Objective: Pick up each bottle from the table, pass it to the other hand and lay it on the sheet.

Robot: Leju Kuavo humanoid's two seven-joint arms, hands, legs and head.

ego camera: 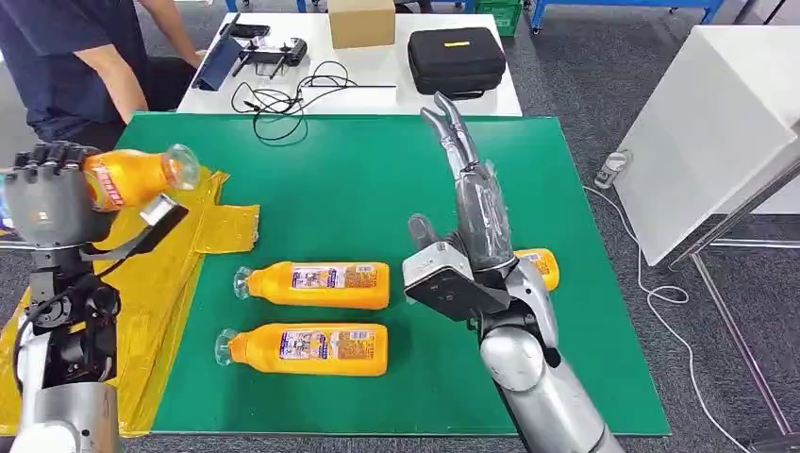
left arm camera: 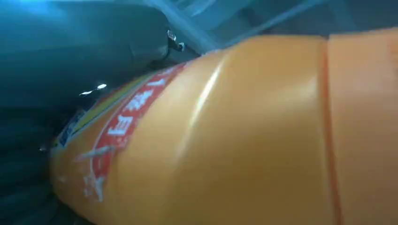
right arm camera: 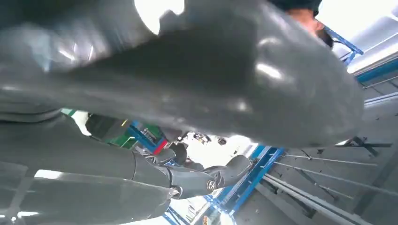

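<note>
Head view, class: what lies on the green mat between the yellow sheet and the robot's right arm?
Two orange bottles lying on their sides, one beyond the other, caps toward the sheet.

Desk point(ego camera: 377, 170): green top, seen from above in the head view.
Sheet point(ego camera: 170, 274): yellow, crumpled, draped over the desk's left edge.
Upper bottle point(ego camera: 316, 285): orange, lying on its side on the green, cap toward the sheet.
Lower bottle point(ego camera: 307, 349): orange, lying just beside the upper one and parallel to it, cap the same way.
Third bottle point(ego camera: 542, 266): orange, lying further right on the green, mostly hidden behind the robot's right arm.
</note>
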